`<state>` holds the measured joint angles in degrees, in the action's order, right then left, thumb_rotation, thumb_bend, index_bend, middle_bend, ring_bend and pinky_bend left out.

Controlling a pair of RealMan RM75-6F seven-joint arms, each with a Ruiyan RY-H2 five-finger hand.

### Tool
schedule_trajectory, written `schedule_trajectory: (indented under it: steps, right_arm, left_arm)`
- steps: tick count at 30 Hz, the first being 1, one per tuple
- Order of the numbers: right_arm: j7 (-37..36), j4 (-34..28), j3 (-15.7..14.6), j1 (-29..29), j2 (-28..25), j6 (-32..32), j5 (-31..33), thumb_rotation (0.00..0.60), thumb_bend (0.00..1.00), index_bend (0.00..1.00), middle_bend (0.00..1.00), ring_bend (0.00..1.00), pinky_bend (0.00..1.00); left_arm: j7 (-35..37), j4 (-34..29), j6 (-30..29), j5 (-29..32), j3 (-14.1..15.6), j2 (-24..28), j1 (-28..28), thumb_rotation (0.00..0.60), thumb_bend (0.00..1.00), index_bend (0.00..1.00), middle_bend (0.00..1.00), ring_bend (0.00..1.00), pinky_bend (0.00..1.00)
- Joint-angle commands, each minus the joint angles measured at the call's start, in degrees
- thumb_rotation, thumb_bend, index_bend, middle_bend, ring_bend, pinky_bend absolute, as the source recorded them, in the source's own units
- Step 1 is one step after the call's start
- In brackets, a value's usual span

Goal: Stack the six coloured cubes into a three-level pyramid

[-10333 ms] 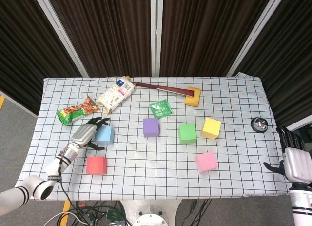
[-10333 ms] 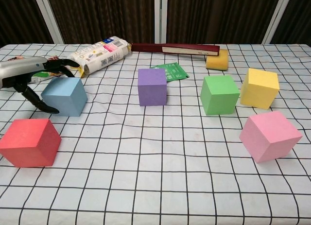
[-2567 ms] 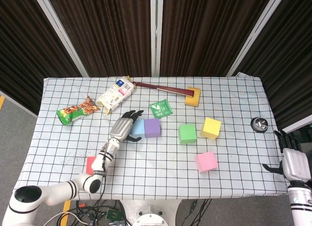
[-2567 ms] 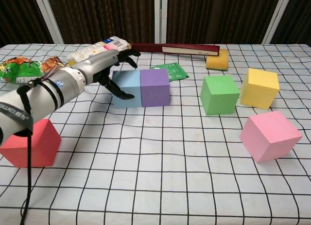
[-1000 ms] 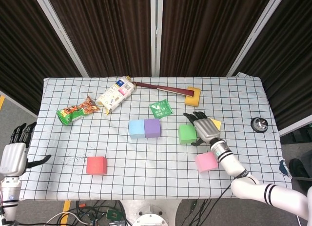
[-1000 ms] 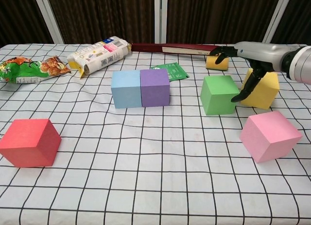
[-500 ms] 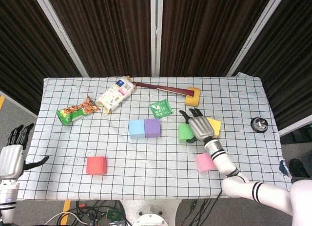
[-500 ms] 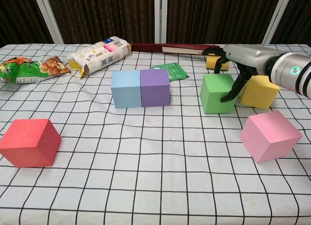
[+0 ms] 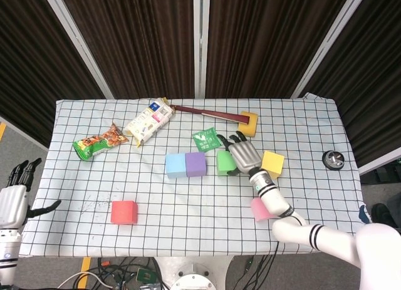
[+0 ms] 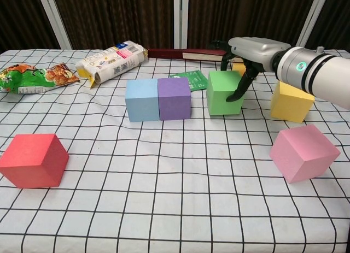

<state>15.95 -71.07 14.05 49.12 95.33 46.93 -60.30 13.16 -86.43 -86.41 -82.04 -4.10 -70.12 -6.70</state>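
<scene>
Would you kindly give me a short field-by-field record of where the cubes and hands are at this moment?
base row: blue cube and purple cube touching side by side
green cube: right of the purple one, a gap between them
right hand: on the green cube, fingers down its right side
left hand: off the table's left edge, holding nothing
yellow cube: right of the green
pink cube: front right, tilted
red cube: front left
stacked so far: none

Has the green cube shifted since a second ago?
Yes. The green cube, with the right hand on it, has slid left toward the purple cube and away from the yellow cube; a gap remains.
</scene>
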Motion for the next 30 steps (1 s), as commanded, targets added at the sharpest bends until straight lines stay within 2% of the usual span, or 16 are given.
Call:
schedule_trajectory:
  steps: [1,13,30]
  right_arm:
    - [0.1,2.3,0.0,1.3,2.1,-0.8,0.0,0.6,0.12,0.0,0.63,0.13,0.0]
    - [0.0,7.5,1.0,2.9,7.1,-0.5,0.9,0.6,0.15,0.0,0.63,0.15,0.0]
    - [-2.9,8.1,1.5,3.3,7.5,-0.8,-0.3,0.6,0.16,0.0,0.63,0.15,0.0]
  left_arm:
    - [0.3,0.3,0.2,-0.1,-0.1,-0.1,0.1,0.6,0.0,0.05,0.11,0.0,0.04]
    - [1.2,1.0,0.5,-0.1,-0.5,-0.3,0.4,0.6,0.0,0.05,0.11,0.0,0.04]
    - [2.8,1.1,1.4,-0.8,-0.5,0.0,0.6,0.6,0.0,0.05,0.11,0.0,0.04]
